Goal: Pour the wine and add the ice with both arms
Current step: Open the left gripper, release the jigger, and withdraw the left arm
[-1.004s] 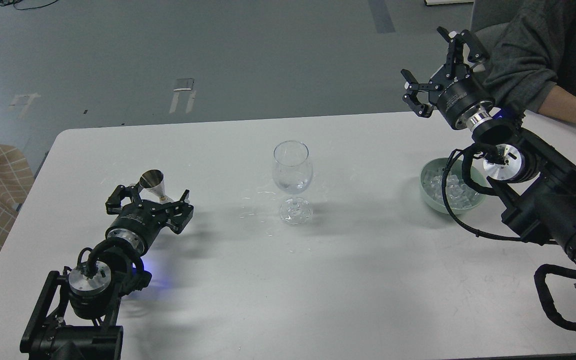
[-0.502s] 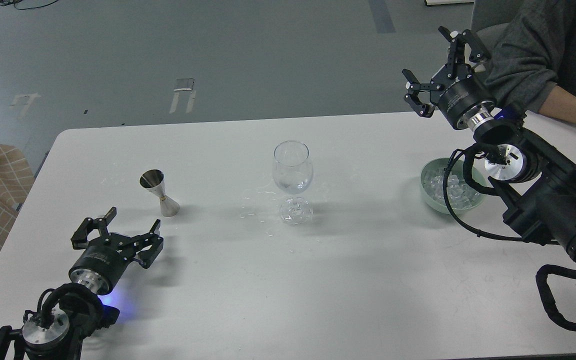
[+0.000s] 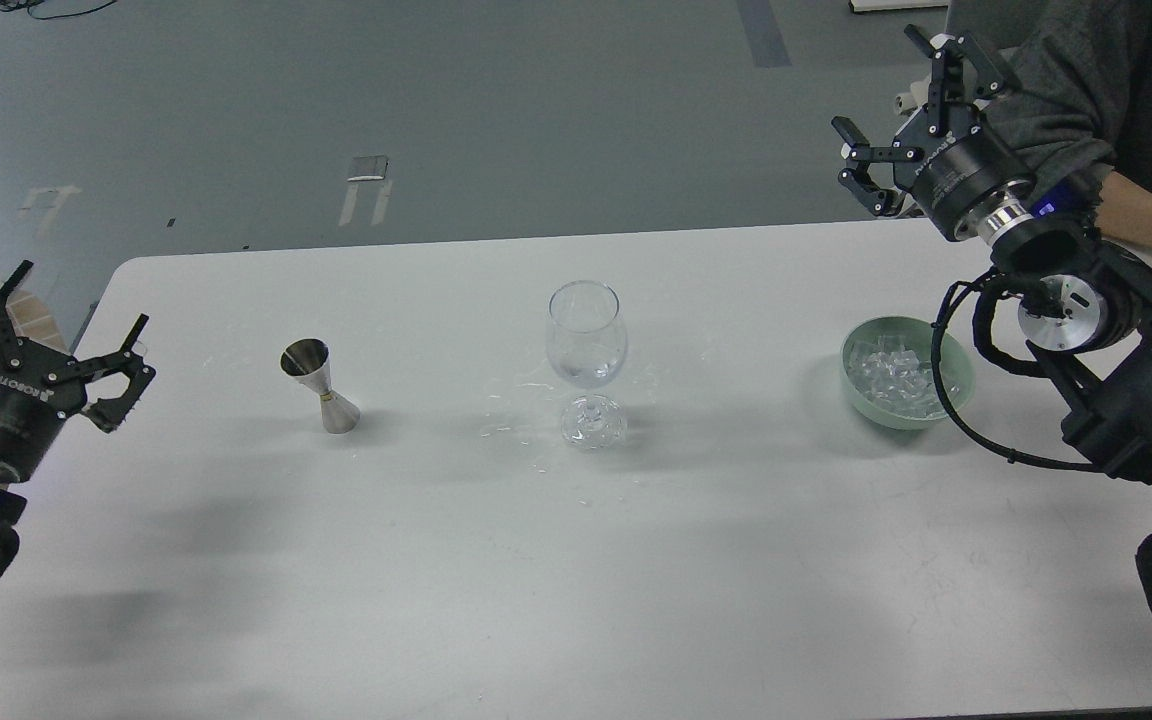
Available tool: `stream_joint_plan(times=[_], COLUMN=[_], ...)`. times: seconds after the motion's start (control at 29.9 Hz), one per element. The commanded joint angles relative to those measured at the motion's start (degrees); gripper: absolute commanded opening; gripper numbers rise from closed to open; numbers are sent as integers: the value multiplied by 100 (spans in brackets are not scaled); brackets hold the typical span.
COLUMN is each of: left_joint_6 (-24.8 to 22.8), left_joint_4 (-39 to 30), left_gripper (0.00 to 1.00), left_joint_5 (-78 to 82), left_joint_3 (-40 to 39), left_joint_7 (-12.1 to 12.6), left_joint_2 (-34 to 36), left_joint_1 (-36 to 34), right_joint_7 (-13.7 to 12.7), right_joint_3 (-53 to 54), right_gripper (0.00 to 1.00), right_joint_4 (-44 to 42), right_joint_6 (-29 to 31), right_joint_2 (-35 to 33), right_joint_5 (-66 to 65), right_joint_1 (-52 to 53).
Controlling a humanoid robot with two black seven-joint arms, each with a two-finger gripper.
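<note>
Our two arms are matte black. The left gripper [image 3: 61, 330] has slim, angular black fingers [image 3: 126, 375] on a round black body printed with small white lettering, ringed below by a silver collar. The right gripper [image 3: 911, 110] has the same clawed black fingers [image 3: 861, 180], a lettered cylindrical body, a polished silver collar and a small blue light. Behind it sits a silver round joint cap [image 3: 1061, 310], and black ribbed cable loops [image 3: 956, 400] hang from the right arm [image 3: 1146, 400].
</note>
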Motion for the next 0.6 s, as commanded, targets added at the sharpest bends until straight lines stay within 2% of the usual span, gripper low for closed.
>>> stream_joint_plan(times=[0.0,0.07,0.23,0.44,0.57], left_joint_6=[-2,-2,-2,-2,-2], left_joint_4=[309,380,371,354,301], left_gripper=[98,98,98,98,98], left_joint_5=[778,1288,1597,1615,1685], left_joint_3=[68,357,1191,1422,1422], left_joint_7=[-188,-310,-635,-662,-662], left_joint_2=[138,129,103,-143,-232], left_joint_1=[-886,-1438,-1949,-2109,-2091], right_joint_7=[10,10,10,54,89], right_joint_3=[-237,-324,-334,-334,-334], right_gripper=[100,100,100,100,100], right_joint_4=[446,954,1895,3161,3444], right_joint_6=[-79,-342,-755,-1203,-1880], right_joint_2=[-487,-978,-1866,-2983,-3152], right_joint_5=[-470,-969,-2128,-4166,-5917], right_joint_1=[-11,-125,-475,-1336,-1909])
